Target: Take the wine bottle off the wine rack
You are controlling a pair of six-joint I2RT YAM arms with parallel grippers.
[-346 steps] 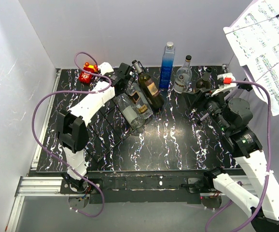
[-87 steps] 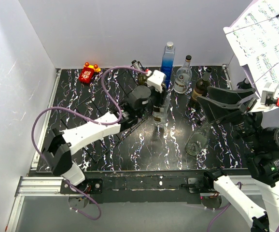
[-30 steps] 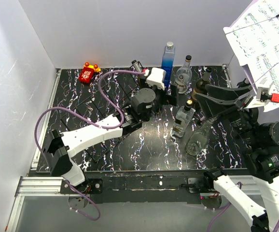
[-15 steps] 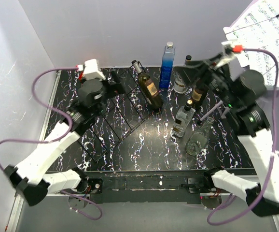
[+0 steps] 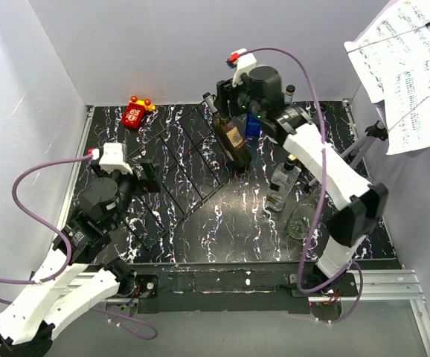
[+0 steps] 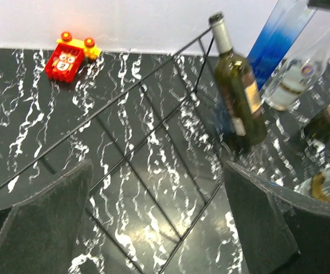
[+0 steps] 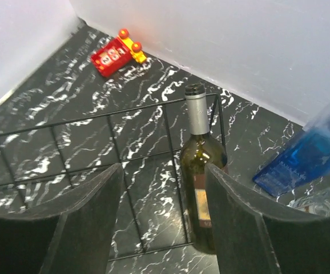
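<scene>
The dark green glass wine bottle with a tan label [image 5: 230,138] lay slanted at the far right end of the thin black wire wine rack [image 5: 179,165], its capped neck pointing up towards the back wall. The rack's diamond lattice spread leftward from it across the black, white-veined bench [image 5: 222,223]. The right claw [image 7: 162,171] hung above the bottle's neck with its jaws apart. Seen from that wrist, the bottle lay between the two fingers and touched neither. The left claw [image 6: 156,171], also spread apart and holding nothing, sat over the rack's near left part, well apart from the bottle. A tall blue glass bottle [image 7: 305,154] stood just right of the wine bottle. A small red toy [image 5: 135,112] sat at the back left corner.
</scene>
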